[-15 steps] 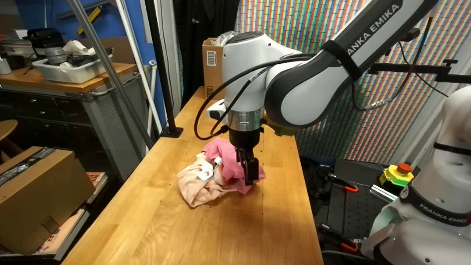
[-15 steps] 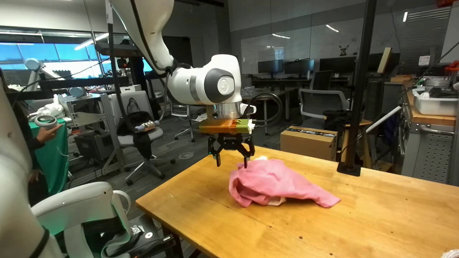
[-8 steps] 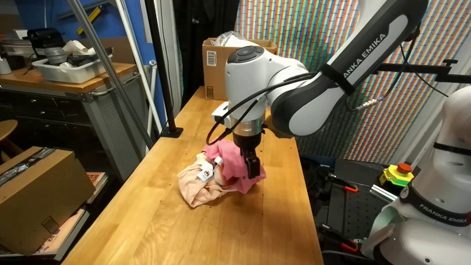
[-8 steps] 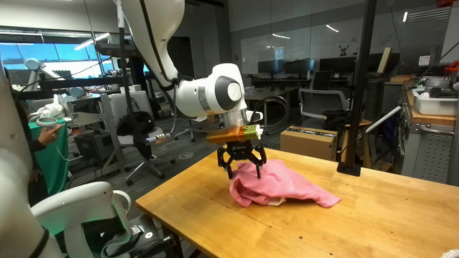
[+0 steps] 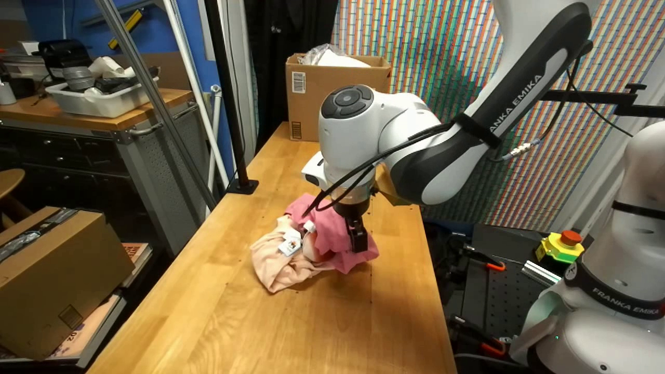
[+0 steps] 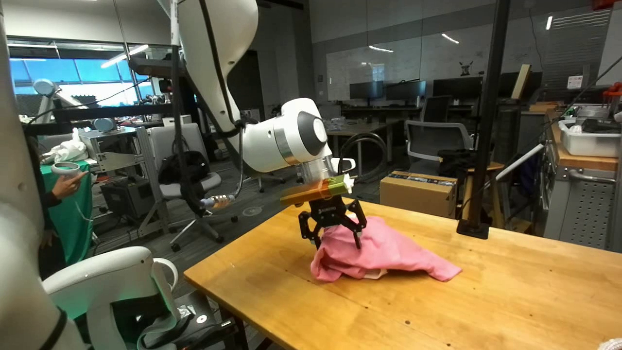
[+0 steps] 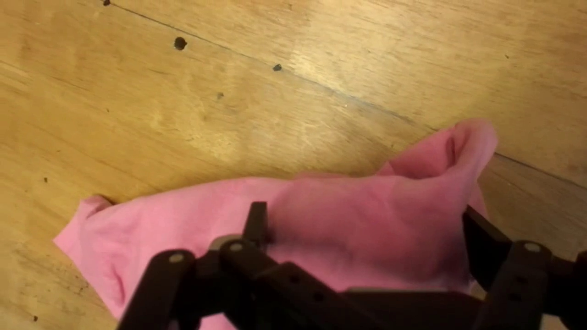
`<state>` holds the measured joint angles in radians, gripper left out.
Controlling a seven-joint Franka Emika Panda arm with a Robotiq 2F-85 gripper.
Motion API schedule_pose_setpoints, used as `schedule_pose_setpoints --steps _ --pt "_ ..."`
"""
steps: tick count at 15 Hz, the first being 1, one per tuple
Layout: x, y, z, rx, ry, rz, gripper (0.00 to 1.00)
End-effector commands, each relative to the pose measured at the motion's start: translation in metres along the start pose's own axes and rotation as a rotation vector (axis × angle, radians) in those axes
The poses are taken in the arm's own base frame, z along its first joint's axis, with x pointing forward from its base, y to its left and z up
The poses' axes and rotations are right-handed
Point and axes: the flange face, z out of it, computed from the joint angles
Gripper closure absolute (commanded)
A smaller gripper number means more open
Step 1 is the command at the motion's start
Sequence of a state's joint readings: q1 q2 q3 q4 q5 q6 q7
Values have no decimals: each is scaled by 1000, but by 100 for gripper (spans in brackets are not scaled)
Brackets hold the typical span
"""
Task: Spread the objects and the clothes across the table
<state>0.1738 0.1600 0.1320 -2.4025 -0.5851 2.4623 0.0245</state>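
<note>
You had the arm (image 5: 441, 166) bent over the desk (image 5: 311, 332) from the right in an exterior view, the gripper (image 5: 358, 245) pointing down, slightly tilted, fingers apart at the pink cloth (image 5: 332, 231), touch unclear; the cream cloth (image 5: 275, 265) lay left of it.

Crumpled pink cloth (image 5: 332, 232) touches cream cloth (image 5: 275, 262) on the table (image 5: 311, 332).

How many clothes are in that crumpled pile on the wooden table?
2. The pink cloth lies below the open gripper; the cream cloth is bunched against it, partly under the pink. More may be hidden inside.
</note>
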Motion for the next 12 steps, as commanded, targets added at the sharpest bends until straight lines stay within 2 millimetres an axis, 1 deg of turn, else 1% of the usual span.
schedule_pose_setpoints --steps 1,2,3,4,6,7,9,10,12 --pt "4 -4 6 -29 -12 16 0" --pt "4 -5 7 -33 -16 17 0" --pt "4 -6 8 -39 -18 18 7" --pt "4 -7 10 -41 -20 18 26" --pt "4 -6 10 -44 -22 24 42" --pt "4 -7 10 -48 -22 24 51" --pt "4 -7 11 -51 -24 26 65" --pt "4 -8 11 -51 -25 28 73" --pt "4 -7 12 -52 -25 33 87"
